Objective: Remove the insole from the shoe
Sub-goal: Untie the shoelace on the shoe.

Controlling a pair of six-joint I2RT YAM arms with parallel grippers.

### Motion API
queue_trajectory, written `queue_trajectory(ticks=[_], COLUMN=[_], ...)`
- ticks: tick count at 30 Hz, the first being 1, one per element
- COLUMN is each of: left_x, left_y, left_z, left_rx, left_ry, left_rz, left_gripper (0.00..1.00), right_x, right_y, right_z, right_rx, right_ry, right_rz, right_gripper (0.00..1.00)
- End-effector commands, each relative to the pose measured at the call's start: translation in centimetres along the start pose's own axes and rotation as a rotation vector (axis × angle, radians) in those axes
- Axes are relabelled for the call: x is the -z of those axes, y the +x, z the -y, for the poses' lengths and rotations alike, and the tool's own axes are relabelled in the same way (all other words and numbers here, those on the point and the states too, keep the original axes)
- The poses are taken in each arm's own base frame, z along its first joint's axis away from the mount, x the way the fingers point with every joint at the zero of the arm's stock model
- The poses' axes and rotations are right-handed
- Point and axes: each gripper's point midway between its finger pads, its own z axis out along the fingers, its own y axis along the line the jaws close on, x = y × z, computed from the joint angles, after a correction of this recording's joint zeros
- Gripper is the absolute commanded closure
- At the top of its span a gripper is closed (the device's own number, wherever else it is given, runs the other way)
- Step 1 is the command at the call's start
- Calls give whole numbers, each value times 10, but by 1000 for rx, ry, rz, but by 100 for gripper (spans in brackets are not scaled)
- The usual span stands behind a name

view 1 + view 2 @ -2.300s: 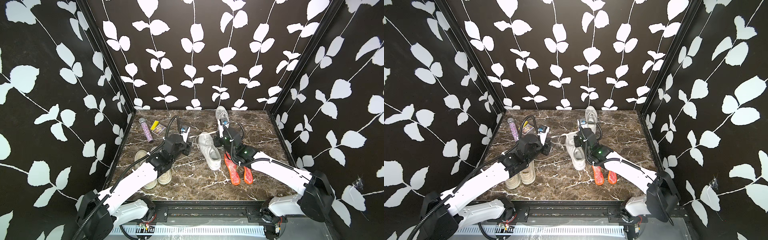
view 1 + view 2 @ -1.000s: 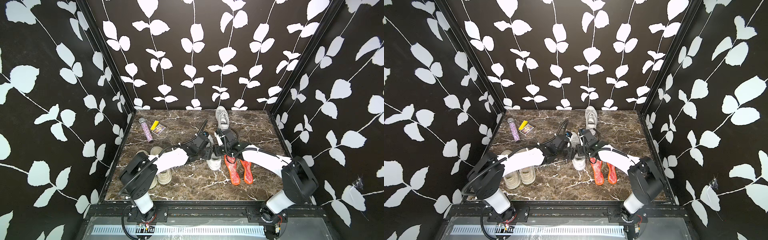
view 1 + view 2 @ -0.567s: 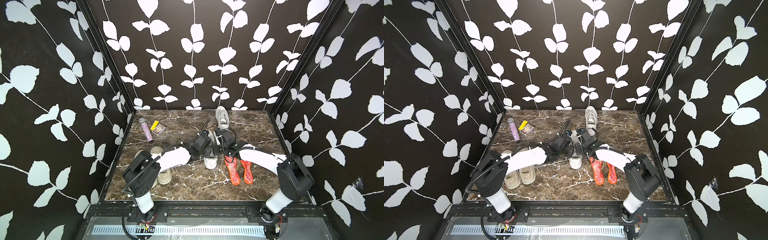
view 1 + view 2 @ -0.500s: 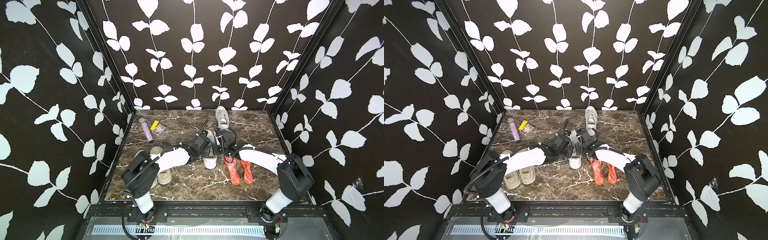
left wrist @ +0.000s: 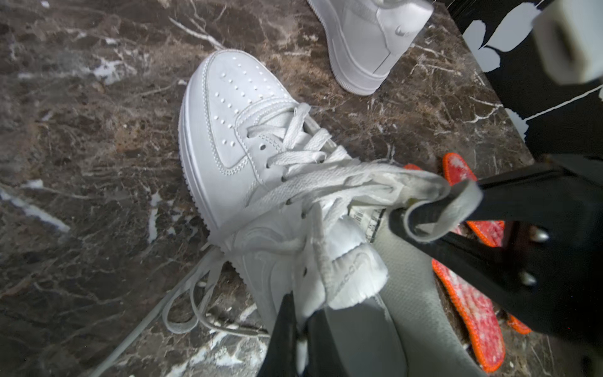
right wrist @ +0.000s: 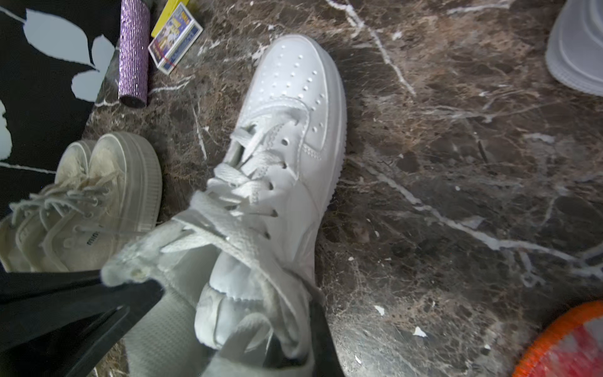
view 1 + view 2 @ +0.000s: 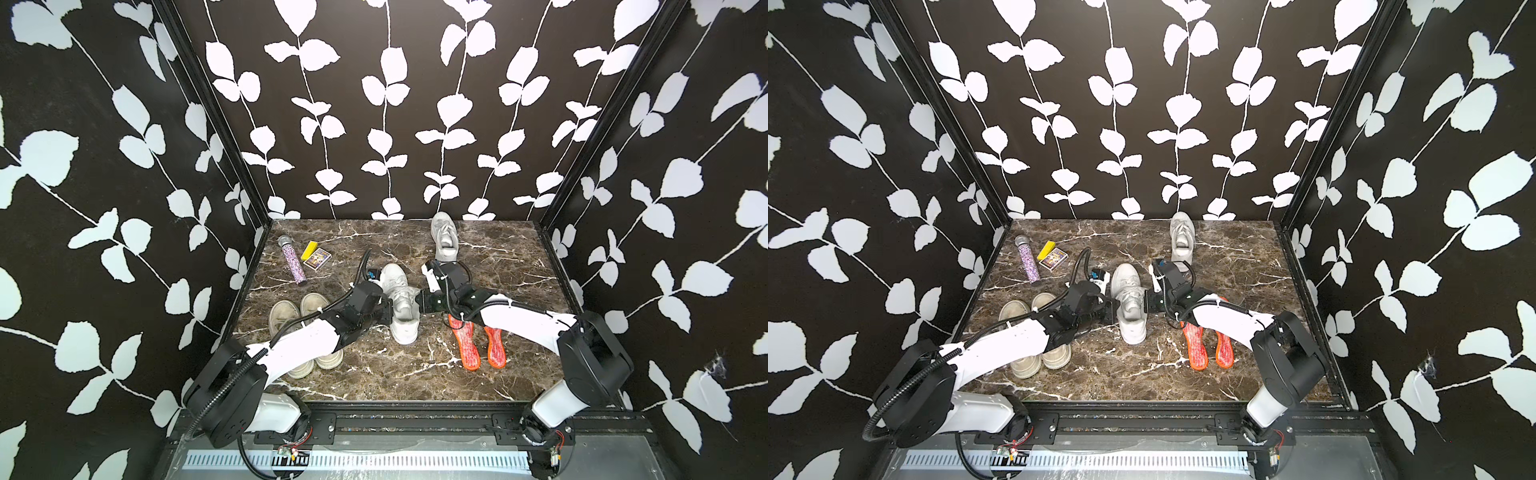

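Both sets of jaws are pinched together on the rim of the white shoe [image 7: 400, 293]. The left gripper [image 7: 389, 313] clamps the collar on its own side. The right gripper [image 7: 420, 307] clamps the opposite edge, with a lace caught across it in the left wrist view. The heel lies nearest the robot. Between the two grips the mouth is spread, and the grey insole [image 5: 408, 293] shows inside it, not yet lifted. Its long axis runs with the shoe, from the near heel away to the far toe. So the insole sits between and below the jaws, about equally close to both. I judge that one of them must let go of the rim and reach down at the heel end. Beyond the toe lies a second white shoe [image 7: 444, 237].
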Motion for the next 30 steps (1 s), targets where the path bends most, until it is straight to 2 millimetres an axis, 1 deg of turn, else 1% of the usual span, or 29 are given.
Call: queue_trajectory(ticks=[1,2,3,6,7,9,10,11,12,14,15,18,20,22,26,30], left_x=[16,15,14,8,6,0,-3,-4,-6,-7,-6,-4,-4,-7,-14,-18], left_y=[8,5,5,8,12,20,26,29,31,32,31,27,26,29,33,28], left_z=[-45,-42,-29,-5,4,26,32,34,35,34,33,35,36,36,43,44], left_rx=[30,32,11,-53,-82,-155,-188,-210,-225,-257,-275,-327,-357,-388,-429,-438], left_ry=[-178,-166,-132,-82,-56,32,57,64,66,60,48,42,44,44,71,60], left_rz=[8,17,14,-14,-27,-58,-79,-96,-110,-127,-134,-142,-152,-178,-225,-214], left_gripper=[100,100,100,100,97,88,85,84,81,70,64,51,46,41,36,29], right_x=[12,11,11,10,11,11,12,12,12,14,16,23,31,39,50,58], right_y=[-19,-19,-18,-14,-13,-10,-9,-9,-9,-9,-11,-13,-12,-12,-6,3], right_z=[55,51,48,36,32,27,23,22,21,22,21,22,22,22,20,20], right_rx=[22,33,42,81,96,115,121,124,126,125,130,136,145,155,182,195], right_ry=[245,230,218,171,155,136,121,113,109,119,120,134,143,147,140,133], right_rz=[55,49,43,19,8,-5,-9,-11,-15,-21,-19,-20,-26,-29,-57,-99], right_gripper=[100,100,100,100,100,100,96,91,84,71,67,60,56,51,44,43])
